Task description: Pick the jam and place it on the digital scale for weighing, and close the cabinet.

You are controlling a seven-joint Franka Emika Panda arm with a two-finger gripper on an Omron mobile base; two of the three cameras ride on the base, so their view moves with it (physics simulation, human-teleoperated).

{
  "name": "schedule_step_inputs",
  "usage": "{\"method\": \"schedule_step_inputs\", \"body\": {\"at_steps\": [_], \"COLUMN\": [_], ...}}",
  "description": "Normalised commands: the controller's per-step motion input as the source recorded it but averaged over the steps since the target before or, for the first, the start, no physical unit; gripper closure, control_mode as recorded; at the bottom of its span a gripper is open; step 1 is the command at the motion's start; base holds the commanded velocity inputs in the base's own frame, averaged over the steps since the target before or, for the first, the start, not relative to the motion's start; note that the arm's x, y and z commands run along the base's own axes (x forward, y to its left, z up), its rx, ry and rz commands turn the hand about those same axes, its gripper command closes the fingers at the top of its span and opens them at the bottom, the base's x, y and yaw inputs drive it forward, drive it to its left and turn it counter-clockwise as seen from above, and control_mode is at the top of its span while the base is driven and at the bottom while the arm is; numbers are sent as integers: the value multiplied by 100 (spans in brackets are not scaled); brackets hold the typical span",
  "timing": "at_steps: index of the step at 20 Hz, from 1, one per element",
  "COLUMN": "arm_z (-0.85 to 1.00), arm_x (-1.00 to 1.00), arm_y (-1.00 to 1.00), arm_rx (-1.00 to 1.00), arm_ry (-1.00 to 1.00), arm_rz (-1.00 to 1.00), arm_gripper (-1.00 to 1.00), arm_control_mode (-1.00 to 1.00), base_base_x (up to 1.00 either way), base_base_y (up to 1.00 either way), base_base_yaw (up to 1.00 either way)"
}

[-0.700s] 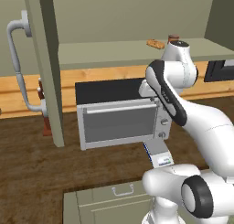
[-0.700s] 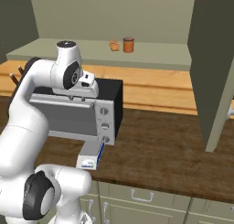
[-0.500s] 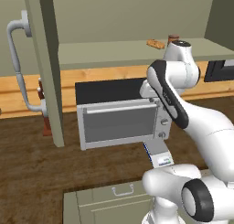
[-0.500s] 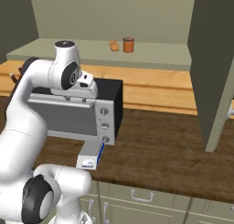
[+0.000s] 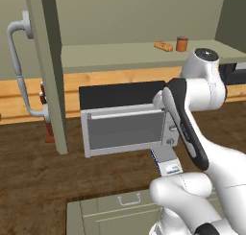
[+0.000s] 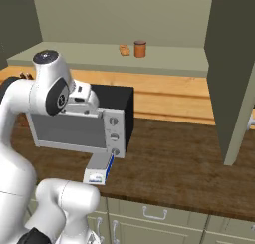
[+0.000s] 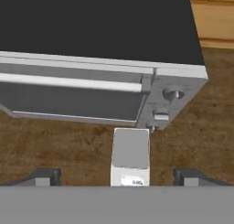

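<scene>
Looking at it from beside the counter: reach phase, nothing picked yet. Gripper [image 7: 117, 176] is spread wide and empty, fingertips [image 7: 45, 176] far apart at the bottom of the hand view, pointing down at the counter

Jam [image 5: 181, 43] sits on the open cabinet shelf [image 5: 120, 52], upright, back right from the left base view, just beside a flat golden-brown pastry [image 5: 163, 46]. From the right base view the jar [image 6: 140, 49] is well above and behind the toaster oven [image 6: 79, 121], well apart from the hand

Digital scale [image 7: 130, 155] lies on the wooden counter [image 7: 59, 150] right in front of the oven's knob end, bare platform, display panel facing the robot. Hand camera is looking straight down onto it, so the hand hangs over the scale, not the jar

Cabinet door [image 5: 45, 71] on the left stands swung out, long curved bar handle [image 5: 19, 66] facing sideways; the right door [image 6: 231, 73] is open too. Closing is not yet started

My read: step one in hand, approach to the jam. Next move calls for lifting the hand up and over the oven top, back into the shelf, jaws straddling the jar body without nudging the pastry. Then close, lift, bring down onto the scale platform. Doors last
</scene>
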Motion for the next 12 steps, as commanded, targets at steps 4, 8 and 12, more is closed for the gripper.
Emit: {"method": "schedule_step_inputs", "body": {"at_steps": [4, 8, 12], "arm_z": [44, 37, 49], "arm_x": [-20, -2, 0], "arm_y": [-21, -33, -50], "arm_rx": [0, 2, 10], "arm_ry": [-33, -5, 0], "arm_rz": [0, 0, 0], "arm_gripper": [-100, -100, -100], "arm_control_mode": [-100, -100, -100], "base_base_x": [0, 0, 0], "base_base_y": [0, 0, 0], "base_base_yaw": [0, 0, 0]}}
